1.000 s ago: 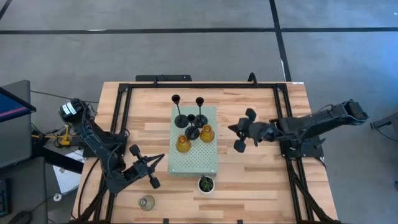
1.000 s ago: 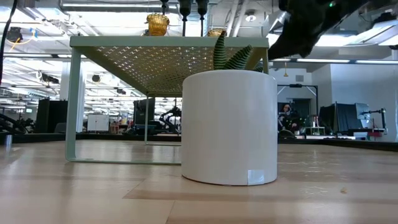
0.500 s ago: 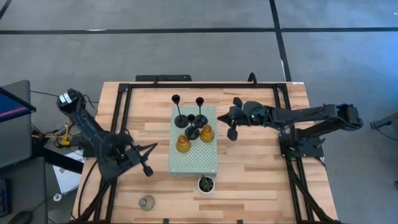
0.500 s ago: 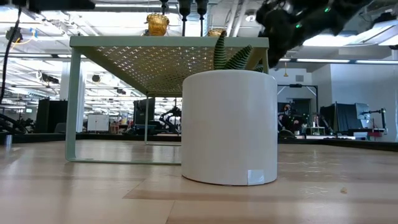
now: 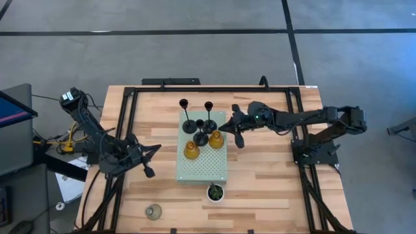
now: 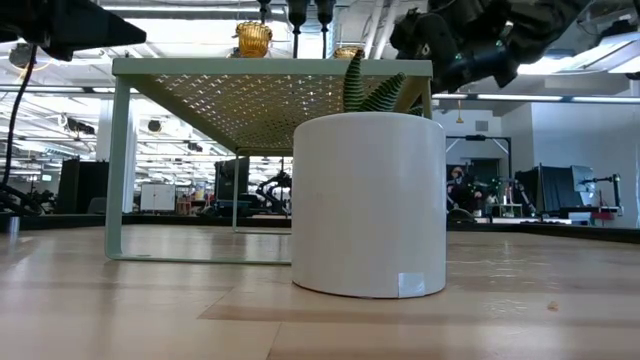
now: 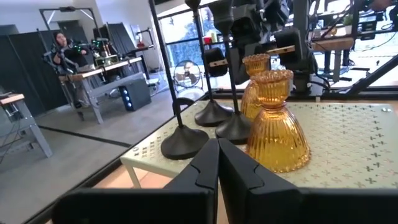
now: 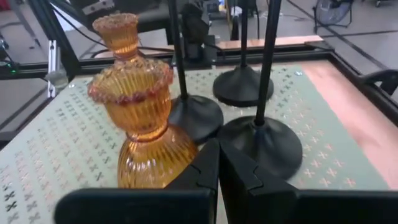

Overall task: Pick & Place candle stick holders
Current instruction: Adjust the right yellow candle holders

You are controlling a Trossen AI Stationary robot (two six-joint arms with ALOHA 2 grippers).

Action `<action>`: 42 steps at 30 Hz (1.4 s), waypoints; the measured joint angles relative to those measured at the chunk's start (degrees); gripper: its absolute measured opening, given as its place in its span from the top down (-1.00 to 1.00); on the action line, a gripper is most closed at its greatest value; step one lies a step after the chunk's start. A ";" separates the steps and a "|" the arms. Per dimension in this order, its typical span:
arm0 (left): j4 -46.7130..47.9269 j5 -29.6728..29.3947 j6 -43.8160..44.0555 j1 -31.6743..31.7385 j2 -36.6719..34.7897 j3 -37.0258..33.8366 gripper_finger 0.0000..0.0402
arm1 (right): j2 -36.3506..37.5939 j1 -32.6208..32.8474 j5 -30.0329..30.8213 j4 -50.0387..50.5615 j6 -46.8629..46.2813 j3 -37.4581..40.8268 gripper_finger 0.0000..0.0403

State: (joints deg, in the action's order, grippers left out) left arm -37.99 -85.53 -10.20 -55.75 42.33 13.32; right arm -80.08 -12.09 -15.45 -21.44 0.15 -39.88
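Observation:
Three black candle stick holders (image 5: pixel 201 130) and two amber glass ones (image 5: pixel 190 151) (image 5: pixel 216 138) stand on their bases on the pale green perforated board (image 5: pixel 203 168). A clear glass holder (image 5: pixel 153 211) stands on the table near the front left corner. My right gripper (image 5: pixel 224 129) is shut at the board's right edge, its tips close beside the right amber holder (image 8: pixel 140 124) and the nearest black base (image 8: pixel 267 142); I see no touch. My left gripper (image 5: pixel 156 149) is shut, level, left of the board, pointing at the amber holders (image 7: pixel 277 121).
A small green plant in a pot (image 5: pixel 215 192) stands on the table just in front of the board; it fills the low view (image 6: pixel 369 205). The board stands on legs (image 6: pixel 115 160) above the table. Black frame rails (image 5: pixel 127 123) run along both table sides.
My right gripper has swung toward the table's left, from over the bare wood to the board's right edge beside the amber holder, staying shut. My left gripper has drawn back toward the table's left and far edges, away from the board's front corner, staying shut. The holders have not moved.

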 joint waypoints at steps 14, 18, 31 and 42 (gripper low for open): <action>0.01 -0.02 0.01 -0.02 0.02 -0.02 0.96 | -1.87 -0.84 -9.10 -4.48 -0.20 -0.02 1.00; 0.01 -0.03 0.00 -0.02 0.02 0.00 0.96 | -1.87 -0.80 -11.39 -4.40 -0.20 -0.02 1.00; -0.01 -0.05 0.00 -0.02 0.04 0.00 0.96 | -1.87 0.14 -15.77 -4.07 -1.70 -0.02 1.00; -0.01 -0.05 0.00 -0.02 0.04 0.00 0.96 | -1.87 2.20 -17.91 -1.95 -1.71 -0.02 1.00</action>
State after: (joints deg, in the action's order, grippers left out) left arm -38.00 -85.58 -10.20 -55.77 42.37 13.32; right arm -81.95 -9.89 -33.36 -23.40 -1.56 -39.90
